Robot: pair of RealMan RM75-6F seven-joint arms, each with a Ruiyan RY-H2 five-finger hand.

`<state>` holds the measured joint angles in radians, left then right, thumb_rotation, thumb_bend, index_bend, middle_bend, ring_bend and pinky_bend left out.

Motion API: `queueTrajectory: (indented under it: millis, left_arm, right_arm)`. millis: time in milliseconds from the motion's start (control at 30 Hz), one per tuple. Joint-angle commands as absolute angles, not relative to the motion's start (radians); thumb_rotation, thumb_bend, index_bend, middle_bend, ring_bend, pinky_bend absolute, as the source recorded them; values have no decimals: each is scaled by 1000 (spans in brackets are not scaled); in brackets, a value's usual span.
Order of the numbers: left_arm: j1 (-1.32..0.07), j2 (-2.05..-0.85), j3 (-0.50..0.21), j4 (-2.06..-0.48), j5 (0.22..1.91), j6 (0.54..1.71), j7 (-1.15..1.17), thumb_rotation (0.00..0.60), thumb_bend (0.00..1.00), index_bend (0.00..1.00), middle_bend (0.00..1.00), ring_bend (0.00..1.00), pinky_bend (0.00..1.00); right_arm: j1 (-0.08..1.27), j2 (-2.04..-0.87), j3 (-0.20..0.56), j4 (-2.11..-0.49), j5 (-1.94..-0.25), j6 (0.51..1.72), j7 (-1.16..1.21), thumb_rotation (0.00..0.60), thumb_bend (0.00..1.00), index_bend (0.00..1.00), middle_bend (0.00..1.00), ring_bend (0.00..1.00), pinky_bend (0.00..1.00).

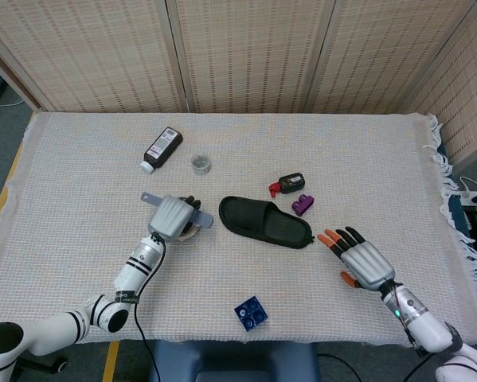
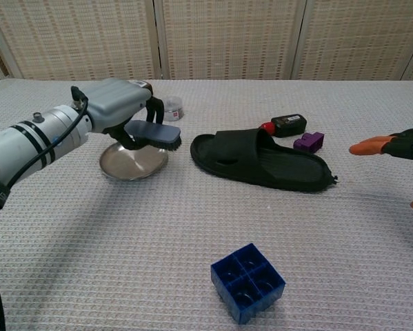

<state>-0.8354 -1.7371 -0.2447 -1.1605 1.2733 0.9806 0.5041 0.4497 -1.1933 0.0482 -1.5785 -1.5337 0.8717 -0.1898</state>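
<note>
My left hand [image 1: 171, 216] [image 2: 120, 110] grips a grey-blue brush [image 2: 154, 132] [image 1: 200, 219] and holds it in the air just right of a round metal dish [image 2: 132, 162] [image 1: 189, 233]. The brush head points toward a black slipper [image 1: 264, 222] [image 2: 261, 157] lying mid-table. My right hand [image 1: 362, 260] [image 2: 395, 145] hovers with its orange-tipped fingers spread, right of the slipper's heel, holding nothing.
A dark bottle [image 1: 162, 148] [image 2: 127, 94] and a small clear jar [image 1: 201, 163] [image 2: 170, 108] lie at the back left. A red-capped black bottle [image 1: 287, 184] [image 2: 283, 125] and a purple block [image 1: 303, 204] [image 2: 308, 142] sit behind the slipper. A blue cube [image 1: 251, 312] [image 2: 247, 281] stands near the front edge.
</note>
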Motion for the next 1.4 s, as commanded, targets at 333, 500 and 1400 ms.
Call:
queueTrajectory:
  millis: [333,500,1400]
  left_arm:
    - [-923,-1813,-298,-1194,1137,960,659,600,383,535,600,739,1000]
    - [-955,-1863,-296,-1172,1120,959,689,600,384,528,592,740,1000]
    - [-1081,-2089,-313,-870,1158,995,638,600,384,509,566,742,1000]
  right_arm:
    - [621,-1304,98,-1548,-1234,681,-438,600,361,0,0,0,0]
    - [661,-1319,72,-1544,-1156,659,-521,600,396,0,0,0,0]
    - [743,-1312,-41,-1568,-1037,702,-611,600,416,0,0,0,0]
